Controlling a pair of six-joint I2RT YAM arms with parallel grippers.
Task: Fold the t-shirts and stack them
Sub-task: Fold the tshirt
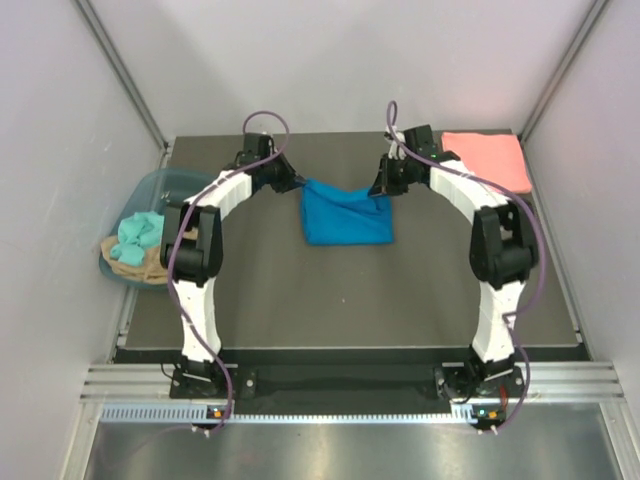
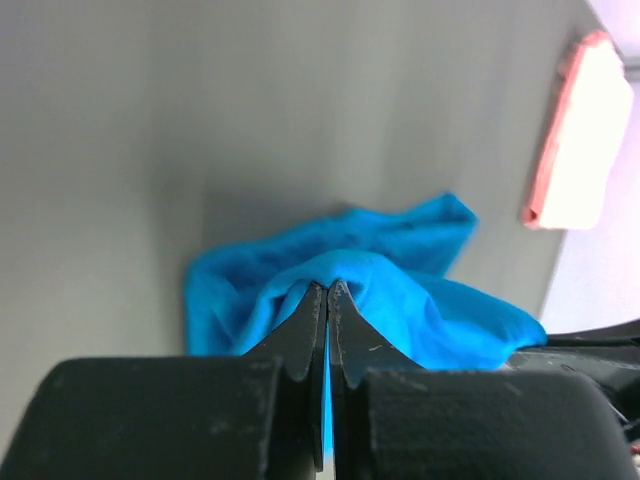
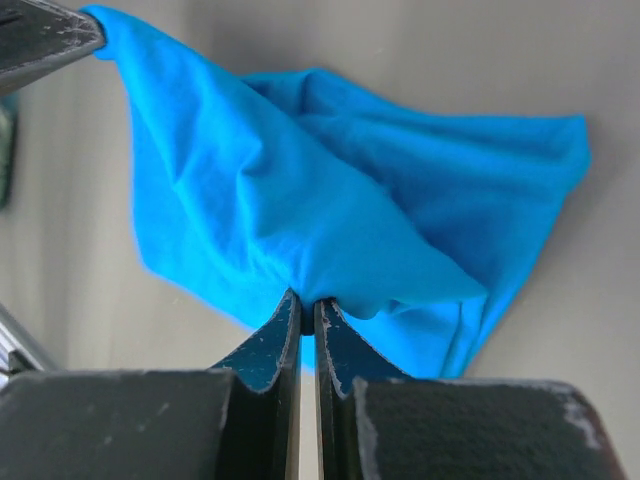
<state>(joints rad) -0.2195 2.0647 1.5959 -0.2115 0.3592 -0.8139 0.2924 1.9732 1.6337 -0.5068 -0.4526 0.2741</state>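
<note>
A bright blue t-shirt (image 1: pixel 347 216) hangs bunched between both arms over the middle of the dark table, its lower part resting on the surface. My left gripper (image 1: pixel 298 184) is shut on the shirt's far left corner (image 2: pixel 345 270). My right gripper (image 1: pixel 384 188) is shut on its far right corner (image 3: pixel 330 285). In the right wrist view the cloth (image 3: pixel 330 200) stretches up to the left gripper's fingers (image 3: pixel 45 40) at the top left. A salmon pink t-shirt (image 1: pixel 488 158) lies folded flat at the table's far right corner, also visible as the pink shirt (image 2: pixel 580 135) in the left wrist view.
A translucent blue-grey plastic tub (image 1: pixel 150 190) sits at the table's left edge, holding teal cloth (image 1: pixel 138 235) and tan cloth (image 1: pixel 135 268). White walls close in the back and both sides. The table's dark surface (image 1: pixel 350 300) stretches in front of the blue shirt.
</note>
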